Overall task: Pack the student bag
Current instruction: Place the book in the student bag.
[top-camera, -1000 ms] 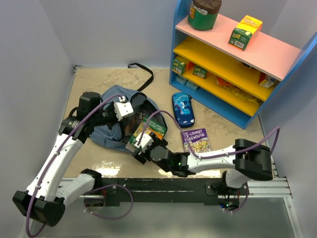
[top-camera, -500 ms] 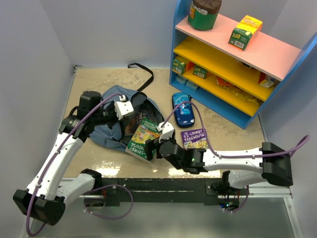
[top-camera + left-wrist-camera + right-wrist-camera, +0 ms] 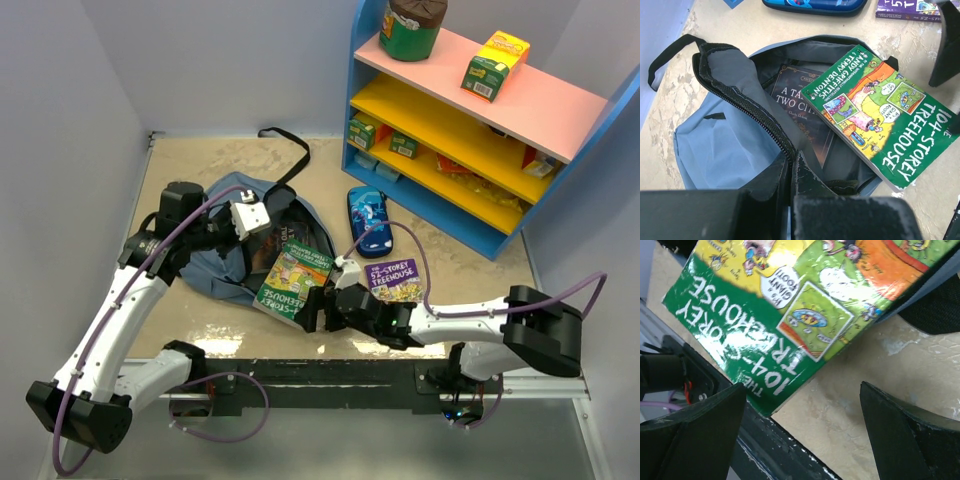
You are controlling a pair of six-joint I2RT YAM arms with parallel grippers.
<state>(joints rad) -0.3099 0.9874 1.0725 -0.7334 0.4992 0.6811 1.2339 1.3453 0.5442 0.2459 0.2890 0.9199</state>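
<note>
Beige speckled tabletop (image 3: 200,165), left of a blue wooden shelf (image 3: 357,90): our left gripper (image 3: 791,165) is clamped shut on the zipper rim of the soft slate-blue fabric student bag (image 3: 715,145), propping its mouth. Our right gripper (image 3: 802,390) gapes wide and empty astride a glossy green paperback book (image 3: 880,115) lying half inside. We judge the bag limp and light; its firmer zipper hem looks the best hold.

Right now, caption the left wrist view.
Left gripper holds the bag open by its zipper edge; green book half inside, over a dark book.
</note>
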